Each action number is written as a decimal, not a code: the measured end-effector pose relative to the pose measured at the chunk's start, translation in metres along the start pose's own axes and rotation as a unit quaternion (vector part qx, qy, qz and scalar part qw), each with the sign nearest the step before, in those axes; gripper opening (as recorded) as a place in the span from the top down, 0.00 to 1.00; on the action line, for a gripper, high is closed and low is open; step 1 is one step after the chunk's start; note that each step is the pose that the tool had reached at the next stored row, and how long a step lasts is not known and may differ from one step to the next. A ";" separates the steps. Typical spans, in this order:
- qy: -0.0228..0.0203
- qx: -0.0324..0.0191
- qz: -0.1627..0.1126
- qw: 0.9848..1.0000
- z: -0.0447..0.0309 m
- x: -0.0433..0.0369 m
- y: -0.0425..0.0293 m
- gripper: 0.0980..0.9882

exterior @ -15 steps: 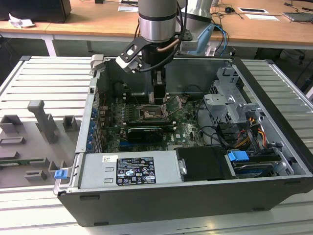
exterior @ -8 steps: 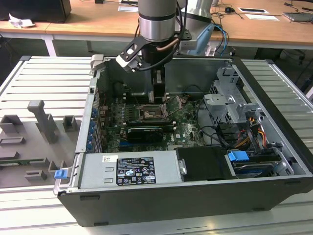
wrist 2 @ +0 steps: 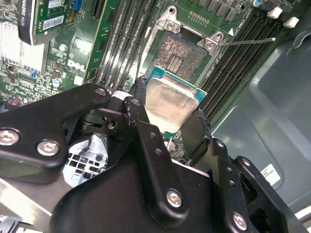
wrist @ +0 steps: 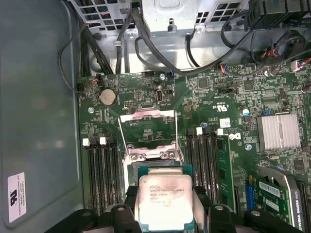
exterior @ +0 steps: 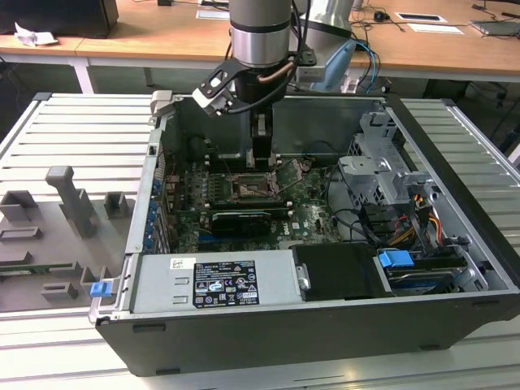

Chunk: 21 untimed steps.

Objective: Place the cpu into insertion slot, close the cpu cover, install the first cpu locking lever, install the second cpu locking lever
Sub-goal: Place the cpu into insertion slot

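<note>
- Arm (exterior: 260,32): comes down at the centre of the exterior view into the open computer case (exterior: 325,333).
- Gripper (wrist 2: 170,114): black fingers (wrist 2: 140,92) pinch the cpu (wrist 2: 167,97) by opposite edges.
- The cpu: held above the green board, just beside the insertion slot (wrist 2: 182,53) and not seated in it; the slot contacts are exposed.
- The cpu cover (wrist: 148,128): flipped open.
- Surface: slatted metal table (exterior: 49,138). Grey fixtures (exterior: 73,203) lie at the exterior view's left and a drive cage (exterior: 378,171) sits at its right.
- Room: wooden desks (exterior: 146,36) stand behind.
</note>
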State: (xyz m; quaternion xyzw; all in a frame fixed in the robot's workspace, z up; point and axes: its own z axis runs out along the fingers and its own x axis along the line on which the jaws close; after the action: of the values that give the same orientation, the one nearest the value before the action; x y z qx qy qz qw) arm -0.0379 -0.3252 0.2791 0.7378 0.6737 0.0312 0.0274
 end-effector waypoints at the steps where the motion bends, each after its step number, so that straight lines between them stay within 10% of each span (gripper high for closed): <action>1: 0.000 0.000 0.000 1.000 0.0002 0.0006 -0.0001 0.52; 5: 0.000 0.000 0.000 1.000 0.0034 0.0052 -0.0008 0.52; 7: 0.003 0.000 -0.039 0.999 0.0202 0.0050 -0.0030 0.52; 13: 0.003 0.000 -0.041 0.999 0.0503 0.0040 -0.0136 0.52; 21: 0.003 -0.001 -0.036 0.999 0.0627 0.0045 -0.0150 0.52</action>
State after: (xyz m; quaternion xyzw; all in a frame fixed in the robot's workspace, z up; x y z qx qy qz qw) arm -0.0472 -0.3193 0.2154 0.7128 0.7001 0.0331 0.0269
